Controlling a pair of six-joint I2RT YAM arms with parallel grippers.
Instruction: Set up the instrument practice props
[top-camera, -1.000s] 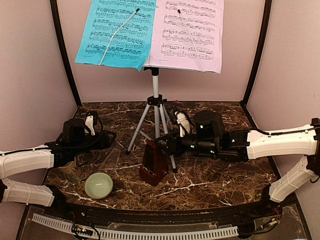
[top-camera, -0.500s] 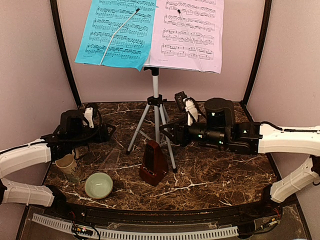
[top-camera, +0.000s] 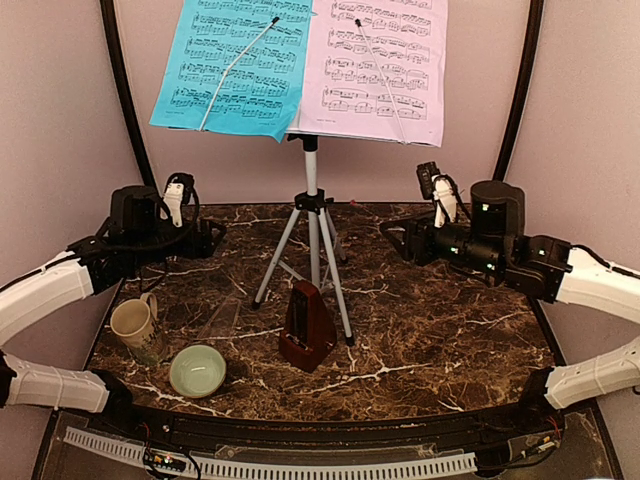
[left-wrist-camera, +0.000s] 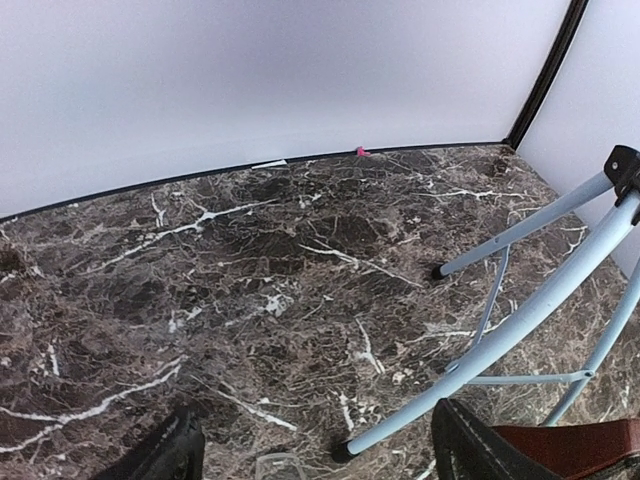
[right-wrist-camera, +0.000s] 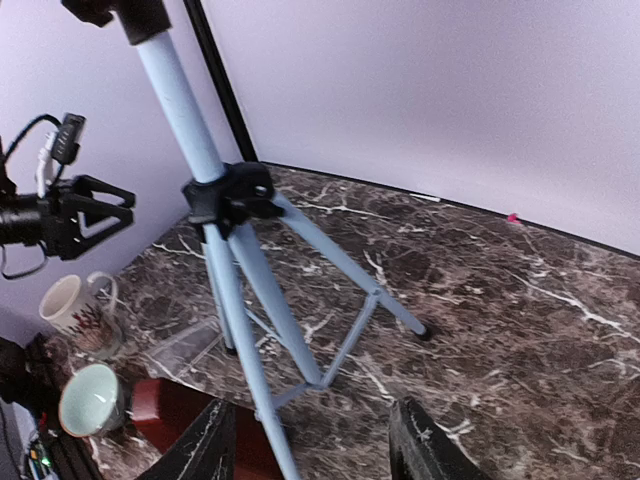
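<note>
The silver tripod music stand (top-camera: 312, 225) stands mid-table, and its legs (left-wrist-camera: 530, 305) and centre post (right-wrist-camera: 235, 200) show in both wrist views. On its desk lean a blue sheet-music page (top-camera: 235, 65) and a pink one (top-camera: 378, 65). The dark-red pyramid metronome (top-camera: 307, 325) sits upright in front of the tripod, between its front legs; its edge (left-wrist-camera: 590, 445) shows by my left finger. My left gripper (top-camera: 210, 240) hovers open left of the stand, holding nothing. My right gripper (top-camera: 400, 242) hovers open right of the stand, also holding nothing.
A beige mug (top-camera: 132, 325) and a pale green bowl (top-camera: 197, 370) sit at the front left, also seen from the right wrist as mug (right-wrist-camera: 75, 305) and bowl (right-wrist-camera: 90, 400). A clear flat plate (right-wrist-camera: 185, 345) lies left of the tripod. Walls close in on three sides.
My right arm has drawn back to the right, away from the metronome and tripod. My left arm has lifted back toward the left wall, uncovering the mug. Both jaws have widened.
</note>
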